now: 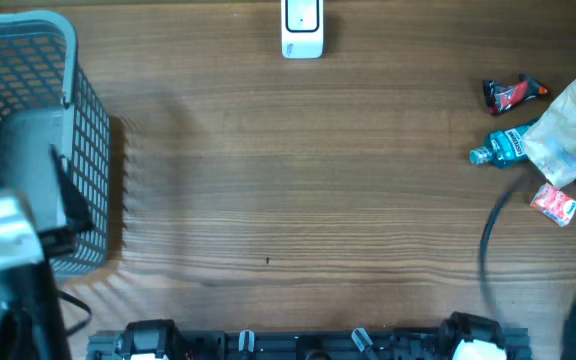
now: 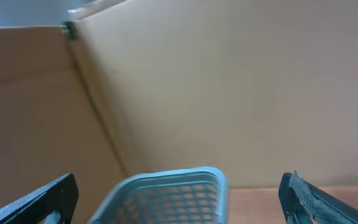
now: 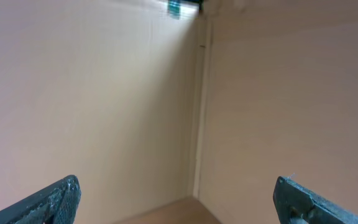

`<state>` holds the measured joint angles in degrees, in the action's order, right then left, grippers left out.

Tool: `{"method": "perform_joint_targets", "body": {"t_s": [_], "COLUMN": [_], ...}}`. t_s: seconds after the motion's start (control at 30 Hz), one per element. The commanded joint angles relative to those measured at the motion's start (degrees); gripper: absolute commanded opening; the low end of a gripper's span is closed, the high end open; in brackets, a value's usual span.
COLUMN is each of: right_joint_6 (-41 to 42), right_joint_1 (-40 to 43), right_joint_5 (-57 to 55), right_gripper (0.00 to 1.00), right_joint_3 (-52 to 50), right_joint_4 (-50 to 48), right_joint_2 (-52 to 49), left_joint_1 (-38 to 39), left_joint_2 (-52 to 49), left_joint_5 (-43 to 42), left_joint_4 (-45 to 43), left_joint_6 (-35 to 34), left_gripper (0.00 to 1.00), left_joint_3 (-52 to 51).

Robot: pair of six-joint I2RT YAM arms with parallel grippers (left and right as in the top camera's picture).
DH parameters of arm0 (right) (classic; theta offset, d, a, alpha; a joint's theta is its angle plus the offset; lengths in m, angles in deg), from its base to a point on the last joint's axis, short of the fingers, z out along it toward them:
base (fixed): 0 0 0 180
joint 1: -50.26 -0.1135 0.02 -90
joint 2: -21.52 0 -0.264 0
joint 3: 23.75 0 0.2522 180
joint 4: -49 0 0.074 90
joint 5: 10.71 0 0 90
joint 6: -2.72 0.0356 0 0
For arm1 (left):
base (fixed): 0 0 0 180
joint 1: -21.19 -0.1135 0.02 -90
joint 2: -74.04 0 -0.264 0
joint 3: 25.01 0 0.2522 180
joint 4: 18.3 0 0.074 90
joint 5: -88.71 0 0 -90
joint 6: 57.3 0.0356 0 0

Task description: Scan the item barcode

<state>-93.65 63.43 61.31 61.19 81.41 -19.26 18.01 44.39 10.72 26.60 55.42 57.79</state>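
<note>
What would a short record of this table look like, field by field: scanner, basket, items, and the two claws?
scanner: white barcode scanner at the far edge, centre
basket: grey mesh basket at the left end
items: black-and-red snack wrapper, blue bottle, clear crinkled bag, small red packet, clustered at the right end
left gripper: open, empty
right gripper: open, empty

Over at the far left, a grey mesh basket (image 1: 38, 130) on the wooden table (image 1: 288, 200). Behind it all, plain cardboard walls (image 2: 241, 87) meeting at a corner.
</note>
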Motion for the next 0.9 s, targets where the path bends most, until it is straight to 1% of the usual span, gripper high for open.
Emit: {"method": "perform_joint_targets", "body": {"t_s": [0.0,0.07,0.2,0.3,0.37,0.43,0.53,0.63,0.73,0.87], "right_joint_6": [-2.6,-4.5,2.8,3.1,3.4,3.7,5.9,5.3,4.4,5.7], "right_joint_1": [-0.2,-0.4,-0.6,-0.7,-1.3,-2.0,-3.5,-5.5,-7.7,-8.1], "right_joint_5": [-0.3,-1.3,-1.4,-0.8,-0.6,0.3,0.5,-0.8,-1.7,-1.9], "right_gripper": [1.00,1.00,1.00,1.00,1.00,1.00,1.00,1.00,1.00,1.00], "right_joint_3": [-7.3,-9.1,-9.3,-9.3,-9.3,-9.3,-9.2,-9.1,-7.2,-6.4], "right_joint_4": [1.3,2.1,1.8,1.9,1.7,2.3,5.7,9.7,10.8,12.8], "right_joint_2": [13.9,18.4,24.0,27.2,29.0,31.3,36.2,40.6,40.3,40.5], "left_joint_1": [-0.5,-0.7,-0.7,-0.7,-0.8,-0.9,-0.9,-1.5,-1.9,-1.9], "left_joint_2": [5.3,8.2,13.8,18.9,21.8,24.7,28.2,29.4,29.4,29.4], "left_joint_5": [-8.1,-8.3,-10.8,-15.0,-16.4,-16.5,-16.5,-16.5,-16.5,-16.5], "left_joint_4": [0.2,-0.2,0.2,0.0,-0.1,-0.2,0.0,0.0,0.0,-0.3], "left_joint_6": [-2.8,-4.5,-5.4,-5.4,-5.4,-5.2,-5.2,-5.2,-5.2,-5.0], "left_gripper": [1.00,1.00,1.00,1.00,1.00,1.00,1.00,1.00,1.00,1.00], "left_joint_3": [-5.3,-7.1,-9.8,-11.6,-12.3,-12.7,-12.7,-12.6,-12.7,-12.7]}}
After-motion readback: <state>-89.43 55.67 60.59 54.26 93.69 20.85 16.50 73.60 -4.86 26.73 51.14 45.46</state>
